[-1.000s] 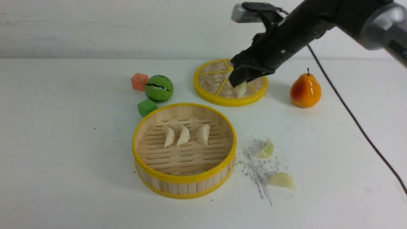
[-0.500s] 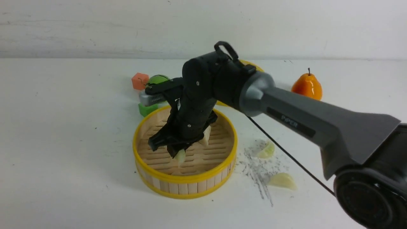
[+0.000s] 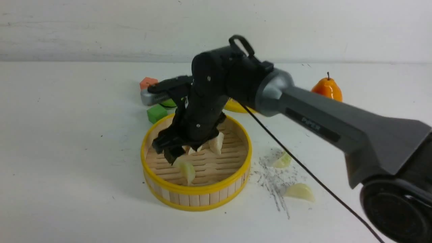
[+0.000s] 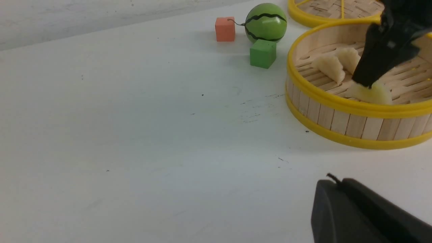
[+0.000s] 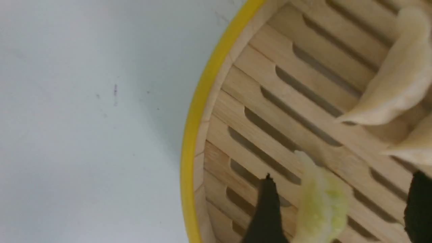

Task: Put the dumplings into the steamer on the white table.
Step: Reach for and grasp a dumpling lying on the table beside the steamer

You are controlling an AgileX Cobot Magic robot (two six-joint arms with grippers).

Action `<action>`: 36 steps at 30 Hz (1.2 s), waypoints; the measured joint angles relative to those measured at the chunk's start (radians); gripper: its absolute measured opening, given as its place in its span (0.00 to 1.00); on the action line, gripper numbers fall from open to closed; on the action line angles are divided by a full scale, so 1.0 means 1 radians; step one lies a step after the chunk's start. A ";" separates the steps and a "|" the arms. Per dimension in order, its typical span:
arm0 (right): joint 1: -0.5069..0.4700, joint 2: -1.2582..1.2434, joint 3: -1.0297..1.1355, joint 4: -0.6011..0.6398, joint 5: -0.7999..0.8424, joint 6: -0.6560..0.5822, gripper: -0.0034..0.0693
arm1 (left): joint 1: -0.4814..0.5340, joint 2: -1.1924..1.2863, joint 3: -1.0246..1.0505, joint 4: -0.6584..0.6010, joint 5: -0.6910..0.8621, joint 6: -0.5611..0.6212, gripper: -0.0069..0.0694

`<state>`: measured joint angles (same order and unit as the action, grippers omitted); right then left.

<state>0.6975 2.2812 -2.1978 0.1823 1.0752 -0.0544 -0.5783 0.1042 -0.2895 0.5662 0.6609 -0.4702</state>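
The steamer (image 3: 195, 190) stands on the white table (image 3: 67, 135). My right gripper (image 3: 170, 156) hangs inside it near its front left, jaws open. A pale green dumpling (image 3: 187, 170) lies loose on the slatted floor between the fingers, as the right wrist view (image 5: 320, 202) shows. Cream dumplings (image 3: 216, 143) lie further back, partly hidden by the arm. Two more pale green dumplings (image 3: 281, 160) (image 3: 298, 191) lie on the table to the right. My left gripper (image 4: 337, 184) is shut, high over bare table left of the steamer (image 4: 337, 104).
The flat lid (image 3: 236, 107) lies behind the steamer, mostly hidden by the arm. An orange pear (image 3: 325, 89) stands at the back right. A toy watermelon (image 4: 266, 23), green cube (image 3: 156, 113) and orange cube (image 3: 147, 82) sit behind the steamer's left. A black cable (image 3: 303, 172) crosses the scratch marks.
My right gripper carried the green dumpling from the lid to the steamer, came down inside it and opened. The dumpling now lies free on the slats.
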 joint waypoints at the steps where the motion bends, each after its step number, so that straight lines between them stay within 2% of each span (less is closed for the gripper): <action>1: -0.003 -0.024 -0.003 -0.011 0.008 -0.022 0.76 | 0.000 0.000 0.000 0.000 0.000 0.000 0.09; 6: -0.054 -0.171 -0.014 -0.072 0.067 -0.110 0.77 | 0.000 0.000 0.000 -0.008 -0.008 -0.007 0.09; 9: -0.174 -0.243 -0.018 -0.105 0.148 -0.132 0.74 | 0.000 0.005 0.000 -0.061 -0.073 -0.069 0.09; 12: -0.277 -0.271 0.026 -0.095 0.158 -0.120 0.72 | 0.000 0.022 0.000 -0.089 -0.139 -0.125 0.09; 14: -0.358 -0.290 0.150 -0.044 0.159 -0.126 0.69 | 0.000 0.050 0.000 -0.094 -0.173 -0.167 0.09; 17: -0.378 -0.315 0.341 -0.011 0.158 -0.183 0.65 | 0.000 0.082 0.000 -0.093 -0.175 -0.176 0.09; 21: -0.365 -0.351 0.604 0.023 0.154 -0.334 0.64 | 0.000 0.112 0.001 -0.076 -0.180 -0.179 0.10; 24: -0.357 -0.362 0.715 0.021 0.063 -0.430 0.64 | 0.000 0.118 0.001 -0.066 -0.180 -0.179 0.10; 29: -0.356 -0.364 0.789 0.021 -0.133 -0.518 0.64 | 0.000 0.118 0.001 -0.039 -0.181 -0.180 0.10; 36: -0.356 -0.312 0.796 0.047 -0.177 -0.598 0.58 | 0.000 0.118 0.001 -0.028 -0.187 -0.183 0.10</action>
<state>0.3417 1.9690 -1.4015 0.2294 0.8983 -0.6520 -0.5783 0.2220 -0.2889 0.5378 0.4743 -0.6528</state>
